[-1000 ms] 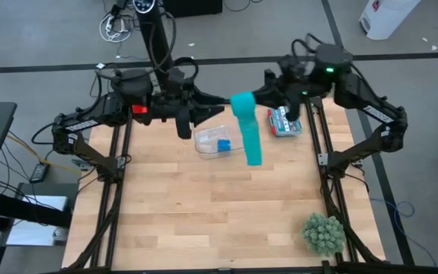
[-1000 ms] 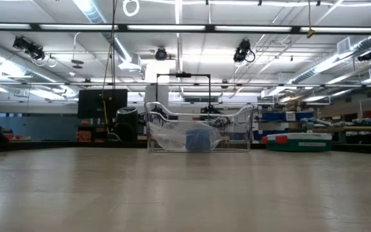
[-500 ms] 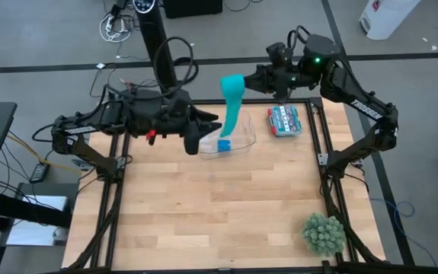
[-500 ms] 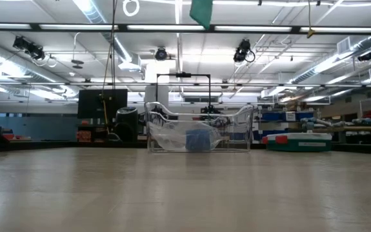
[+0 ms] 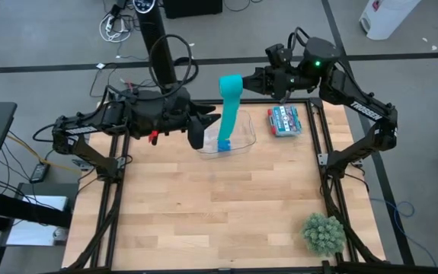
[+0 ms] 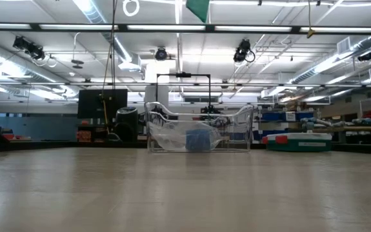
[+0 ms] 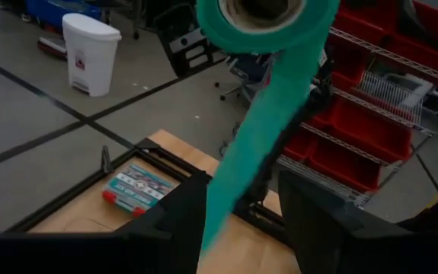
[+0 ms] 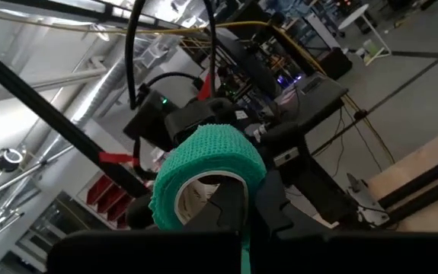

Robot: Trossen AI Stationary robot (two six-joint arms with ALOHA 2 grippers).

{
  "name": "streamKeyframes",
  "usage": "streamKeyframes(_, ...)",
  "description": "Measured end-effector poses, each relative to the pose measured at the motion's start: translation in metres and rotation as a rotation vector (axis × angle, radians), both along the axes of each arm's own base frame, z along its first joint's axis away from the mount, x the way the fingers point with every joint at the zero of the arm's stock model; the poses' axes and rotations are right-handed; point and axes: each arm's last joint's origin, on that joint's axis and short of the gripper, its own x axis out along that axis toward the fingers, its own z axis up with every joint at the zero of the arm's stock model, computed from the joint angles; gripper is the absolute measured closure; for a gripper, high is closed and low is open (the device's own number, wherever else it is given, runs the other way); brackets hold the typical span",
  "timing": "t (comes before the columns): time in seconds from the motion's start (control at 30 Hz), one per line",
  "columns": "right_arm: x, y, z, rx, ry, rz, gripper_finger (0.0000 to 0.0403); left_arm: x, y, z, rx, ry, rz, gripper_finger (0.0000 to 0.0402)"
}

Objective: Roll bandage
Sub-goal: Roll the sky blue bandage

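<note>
High view: right gripper (image 5: 258, 82) is up over the table's (image 5: 226, 205) far edge, fingers clamped on the coiled end of the bandage (image 5: 228, 106). From the coil a long teal tail hangs down over the clear container (image 5: 238, 141), which has a small blue roll (image 5: 223, 144) inside. Left gripper (image 5: 203, 125) sits just beside the hanging tail, fingers apart, nothing in them as far as I can see. A red-and-teal pack (image 5: 284, 120) lies nearby, a green plant (image 5: 324, 233) at the near right corner.

Low view: only the tail's tip pokes in at the top, bandage (image 6: 199, 9) well clear of the tabletop. Container (image 6: 199, 128) stands at the back w/ the blue roll in it. No grippers in shot.

Left wrist view: coil overhead, ribbon running down between the two dark fingers (image 7: 180, 221), which stand wide; it doesn't look pinched.

Right wrist view: fingers (image 8: 230, 209) together on the coil's wall, hollow core visible, bandage (image 8: 207, 171) facing the left arm.

Progress, my guess: mostly wound. Thick coil wound, only a tail of the strip loose. Left looks set to guide or tension the tail while the rest gets wound on.
</note>
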Motion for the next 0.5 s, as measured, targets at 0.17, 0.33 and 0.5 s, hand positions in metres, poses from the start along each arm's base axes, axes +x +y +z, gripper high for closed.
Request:
streamKeyframes(0.17,0.001,0.004,0.000,0.000,-0.006,-0.009,0.0403,0.005,0.000,-0.002,0.039,0.014,-0.003,0.0232)
streamKeyframes(0.33,0.001,0.004,0.001,-0.012,-0.009,-0.022,0.0403,0.013,-0.001,-0.004,0.064,0.003,-0.015,0.0232)
streamKeyframes(0.5,0.002,0.005,0.002,-0.008,-0.023,-0.016,0.0403,0.015,-0.001,-0.005,0.069,0.009,-0.022,0.0232)
